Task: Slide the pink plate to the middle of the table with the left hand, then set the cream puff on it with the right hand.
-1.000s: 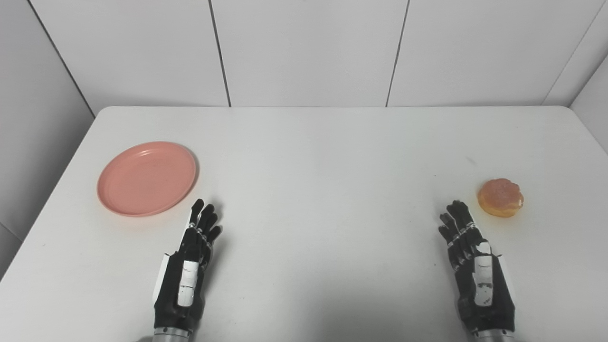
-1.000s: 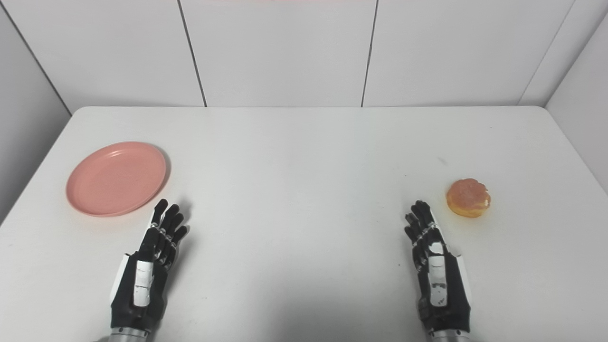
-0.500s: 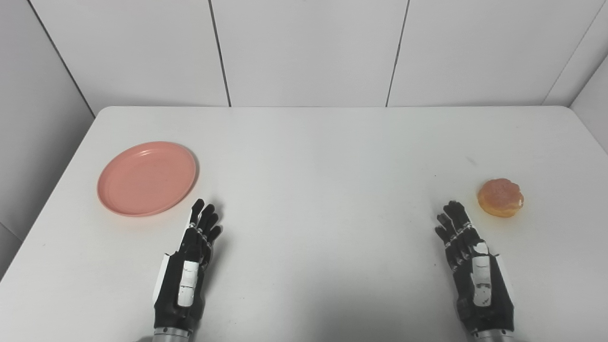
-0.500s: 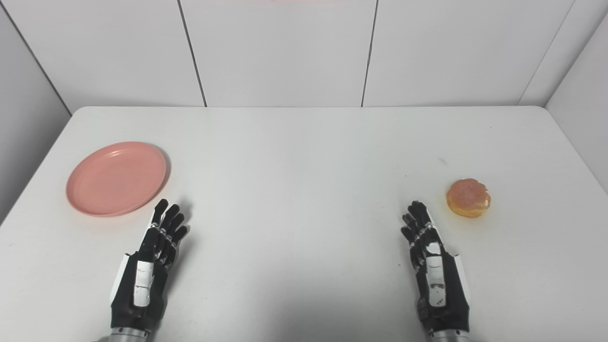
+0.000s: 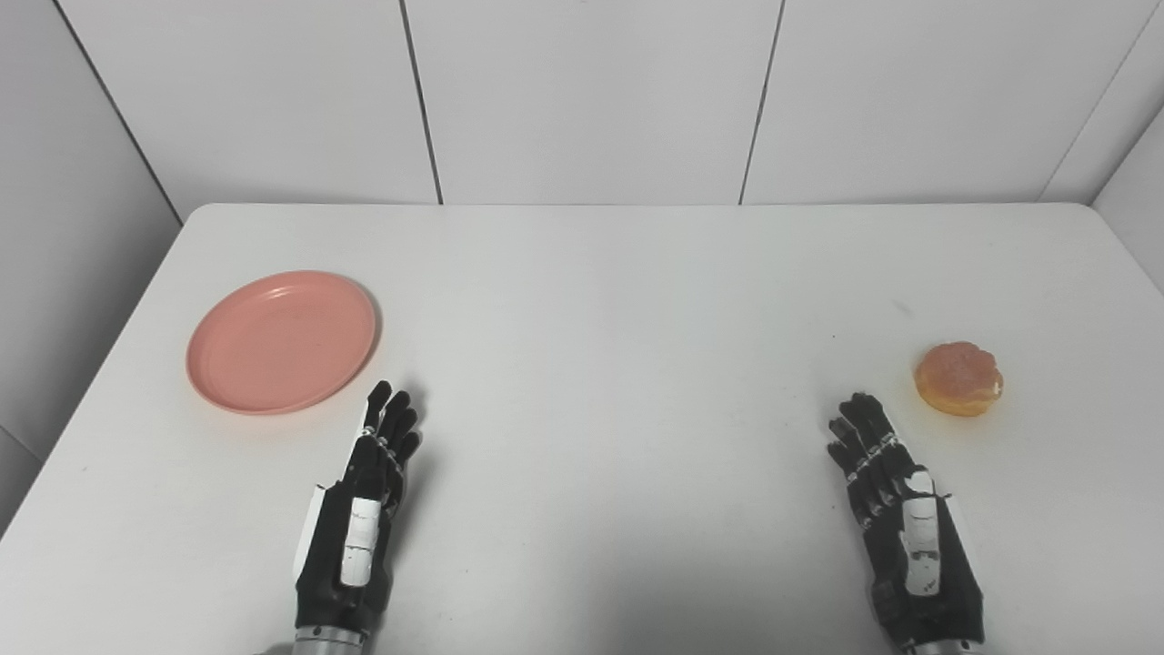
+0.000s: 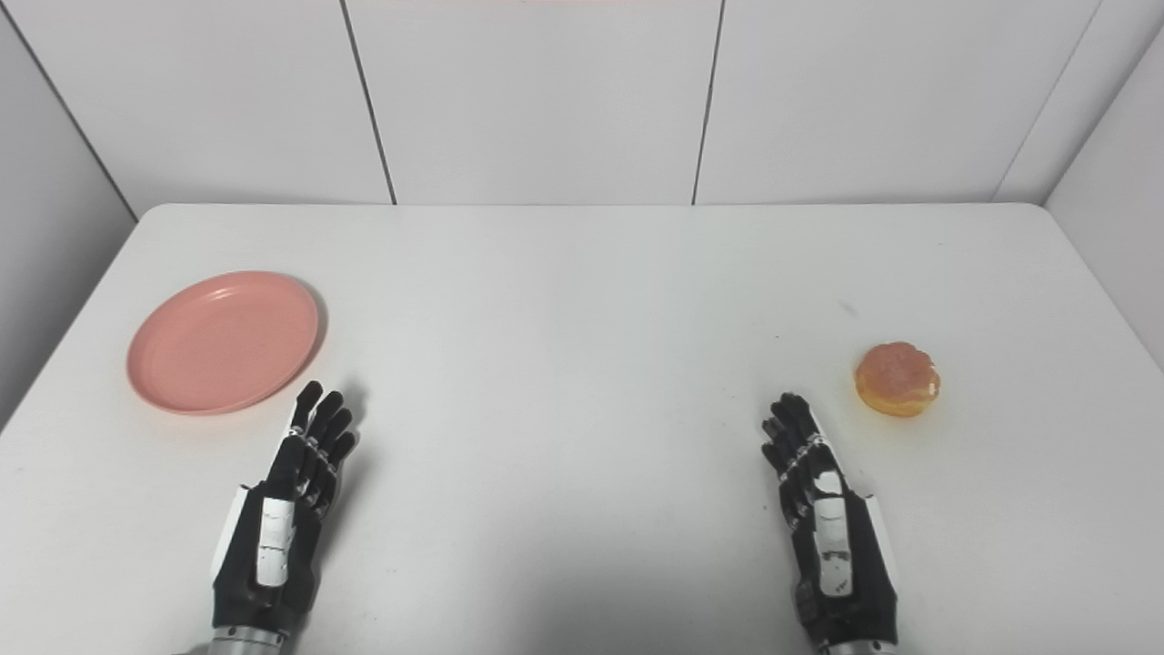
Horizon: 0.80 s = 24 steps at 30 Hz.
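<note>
1. Pink plate (image 5: 281, 341) lies at the table's (image 5: 618, 300) left side in the left eye view, with the left hand (image 5: 359, 520) just near of it, released, fingers extended, holding nothing. A strip of grey wall shows past the table's left edge.
2. Right eye view: the cream puff (image 6: 897, 378) sits far right, apart from the right hand (image 6: 826, 526), also released and flat. More of the right wall (image 6: 1114, 173) shows; nothing blocks either thing.

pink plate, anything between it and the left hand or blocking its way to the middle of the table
Nothing visible. The pink plate lies just beyond the open left hand, bare table between them, and the stretch toward the middle is bare too.
</note>
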Tool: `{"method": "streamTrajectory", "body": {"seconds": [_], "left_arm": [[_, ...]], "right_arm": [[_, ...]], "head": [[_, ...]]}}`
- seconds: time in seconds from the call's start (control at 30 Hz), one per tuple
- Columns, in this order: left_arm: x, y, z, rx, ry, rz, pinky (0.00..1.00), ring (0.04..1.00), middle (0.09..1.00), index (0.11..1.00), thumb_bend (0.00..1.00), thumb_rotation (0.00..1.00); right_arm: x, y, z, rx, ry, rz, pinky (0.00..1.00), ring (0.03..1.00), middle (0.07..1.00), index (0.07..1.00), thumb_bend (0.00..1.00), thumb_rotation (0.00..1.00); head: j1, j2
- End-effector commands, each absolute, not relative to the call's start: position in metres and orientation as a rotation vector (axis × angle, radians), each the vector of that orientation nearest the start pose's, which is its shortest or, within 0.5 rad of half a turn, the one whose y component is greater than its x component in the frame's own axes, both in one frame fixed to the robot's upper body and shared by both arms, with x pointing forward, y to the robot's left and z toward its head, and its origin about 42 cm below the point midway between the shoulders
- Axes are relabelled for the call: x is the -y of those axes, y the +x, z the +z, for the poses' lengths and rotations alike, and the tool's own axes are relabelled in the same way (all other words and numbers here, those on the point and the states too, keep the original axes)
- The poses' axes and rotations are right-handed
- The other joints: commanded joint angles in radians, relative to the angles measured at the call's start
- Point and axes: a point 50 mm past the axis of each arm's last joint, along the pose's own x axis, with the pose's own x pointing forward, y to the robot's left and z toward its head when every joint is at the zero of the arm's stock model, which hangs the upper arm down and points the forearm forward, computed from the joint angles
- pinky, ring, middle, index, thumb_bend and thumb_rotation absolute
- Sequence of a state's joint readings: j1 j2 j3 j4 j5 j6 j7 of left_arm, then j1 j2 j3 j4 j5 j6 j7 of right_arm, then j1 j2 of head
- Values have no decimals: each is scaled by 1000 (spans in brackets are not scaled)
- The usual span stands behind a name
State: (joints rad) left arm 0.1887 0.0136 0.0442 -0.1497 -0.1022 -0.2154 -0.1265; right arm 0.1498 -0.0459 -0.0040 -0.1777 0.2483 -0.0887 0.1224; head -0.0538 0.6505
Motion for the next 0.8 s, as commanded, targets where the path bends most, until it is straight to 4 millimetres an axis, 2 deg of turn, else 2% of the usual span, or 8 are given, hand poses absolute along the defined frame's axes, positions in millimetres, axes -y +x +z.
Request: {"method": "streamTrajectory", "body": {"seconds": [0.0, 0.2, 0.3, 0.47, 0.77], "left_arm": [[-237, 202, 89, 110, -31, -14, 984, 984, 984, 1000, 957, 915], [-224, 201, 84, 108, -26, -20, 980, 986, 991, 1000, 947, 913], [-215, 202, 81, 110, -28, -25, 984, 993, 993, 1000, 937, 913], [-202, 204, 77, 120, -19, -33, 1000, 1000, 1000, 1000, 881, 936], [-192, 205, 72, 102, -19, -27, 1000, 995, 998, 1000, 917, 942]], "right_arm": [[231, 230, 106, 84, 192, 88, 983, 954, 953, 930, 859, 955], [243, 229, 99, 70, 200, 87, 995, 960, 957, 928, 865, 952], [252, 230, 93, 62, 206, 85, 1000, 964, 961, 933, 865, 953], [263, 230, 86, 57, 204, 96, 1000, 982, 977, 957, 831, 980], [269, 229, 77, 29, 203, 93, 1000, 996, 989, 971, 813, 996]], "head": [[19, -12], [94, -43], [152, -70], [186, -100], [217, -138]]}}
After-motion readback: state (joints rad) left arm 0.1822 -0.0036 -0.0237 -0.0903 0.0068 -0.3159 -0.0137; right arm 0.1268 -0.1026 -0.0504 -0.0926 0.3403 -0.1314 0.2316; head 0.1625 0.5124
